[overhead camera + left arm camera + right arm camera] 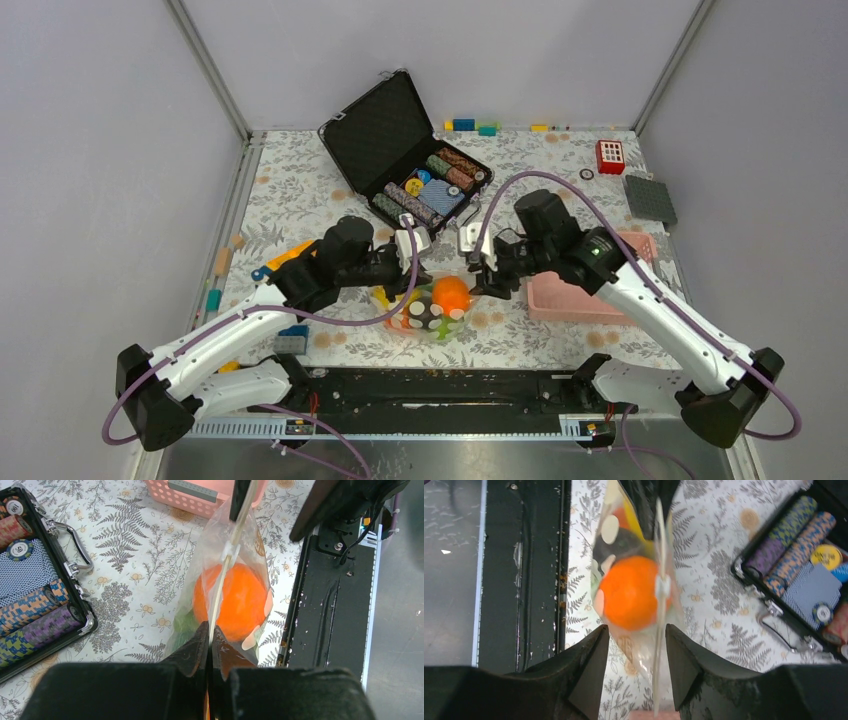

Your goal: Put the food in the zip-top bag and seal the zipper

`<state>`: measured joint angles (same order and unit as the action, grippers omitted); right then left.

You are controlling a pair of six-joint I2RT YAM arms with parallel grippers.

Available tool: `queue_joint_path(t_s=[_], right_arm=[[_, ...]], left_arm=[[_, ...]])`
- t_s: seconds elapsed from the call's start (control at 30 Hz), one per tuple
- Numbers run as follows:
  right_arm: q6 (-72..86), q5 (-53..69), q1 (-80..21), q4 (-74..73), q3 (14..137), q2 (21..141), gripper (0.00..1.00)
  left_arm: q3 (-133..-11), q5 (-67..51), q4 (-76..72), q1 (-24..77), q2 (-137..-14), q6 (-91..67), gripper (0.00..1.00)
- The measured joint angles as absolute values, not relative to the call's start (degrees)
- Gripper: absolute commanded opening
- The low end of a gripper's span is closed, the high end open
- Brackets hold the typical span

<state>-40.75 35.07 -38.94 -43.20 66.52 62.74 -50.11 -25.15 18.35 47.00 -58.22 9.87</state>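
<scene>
The clear, dotted zip-top bag (432, 318) sits edge-up between the arms, near the front of the fern-printed surface (300, 190). A smooth orange bulges inside it, and film and dots blur the other food behind. The left end effector (210, 639) is pinched tight on one end of the thin zipper (223, 575). The right end effector (636, 632) gapes wide, straddling the strip's other end.

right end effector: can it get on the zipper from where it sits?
Likely yes. The right end effector is open and already straddles the zipper, with nothing blocking it. The left end effector is shut on the strip's other end, holding it taut.
</scene>
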Motion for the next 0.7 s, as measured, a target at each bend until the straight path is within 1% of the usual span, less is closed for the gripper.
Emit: queue_joint_path(t_s=[0.1,0.2,0.23,0.3,0.37,0.53,0.57,0.7], right_arm=[[-41.1,35.0,-42.4,-41.5,67.3,65.5,0.54],[-41.1,34.8,-43.5,-40.4,68.9,69.0,0.53],[-41.1,34.6,-43.6,-40.2,69.3,69.8,0.52],[-41.1,34.5,-43.8,-39.6,70.1,71.2,0.44],[-40.8,34.5,-44.1,-39.2,70.6,72.0,0.27],[-39.6,34.4,-44.9,-38.7,71.2,72.9,0.03],[-39.4,34.3,-44.9,-38.7,71.2,73.0,0.0],[-39.1,33.5,-45.0,-38.7,71.1,73.1,0.0]], left_arm=[[-50.1,-25.1,18.3,47.0,-58.2,9.3,0.0],[-50.1,-25.1,18.3,47.0,-58.2,8.9,0.0],[-49.9,-25.1,18.2,47.1,-58.0,8.8,0.0],[-49.3,-25.0,17.7,47.3,-57.4,8.6,0.0],[-48.7,-25.0,17.4,47.5,-56.8,8.5,0.0],[-48.2,-23.7,17.1,48.0,-56.2,8.0,0.0],[-48.1,-23.4,17.1,48.0,-56.2,7.9,0.0],[-47.2,-20.8,15.6,48.5,-55.7,6.8,0.0]])
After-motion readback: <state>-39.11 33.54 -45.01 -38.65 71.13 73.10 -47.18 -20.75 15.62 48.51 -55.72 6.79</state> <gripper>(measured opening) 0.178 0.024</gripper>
